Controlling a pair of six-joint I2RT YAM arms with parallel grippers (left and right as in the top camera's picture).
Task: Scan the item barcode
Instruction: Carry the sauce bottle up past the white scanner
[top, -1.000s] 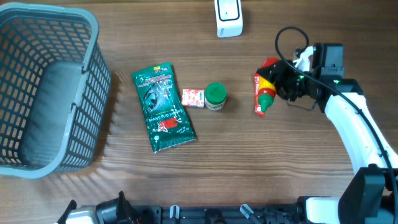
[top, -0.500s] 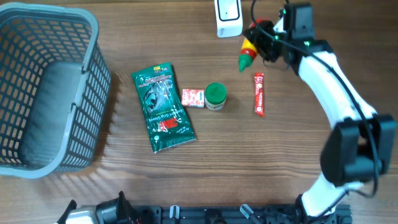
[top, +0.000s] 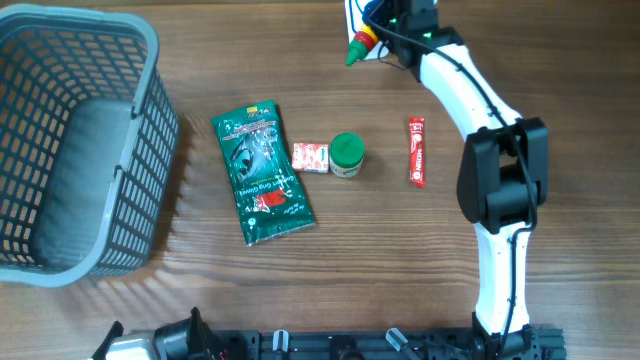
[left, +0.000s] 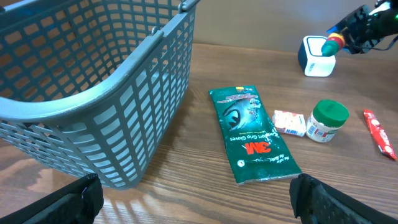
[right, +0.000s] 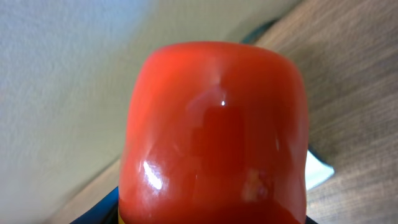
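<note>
Right gripper (top: 393, 28) pinched sauce bottle (top: 360, 42) against scanner (left: 319, 59), presumably presenting barcode; left gripper (left: 199, 202) spread wide, idle.

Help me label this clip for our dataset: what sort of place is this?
Likely a mock shop checkout on a wooden table: a white barcode scanner, a sauce bottle held up to it, and a grey shopping basket.

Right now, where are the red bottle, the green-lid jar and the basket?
red bottle (right: 211, 137): right wrist view, its shiny rounded end.
green-lid jar (top: 347, 149): overhead view, its lid.
basket (top: 150, 180): overhead view, its slatted side wall.
</note>
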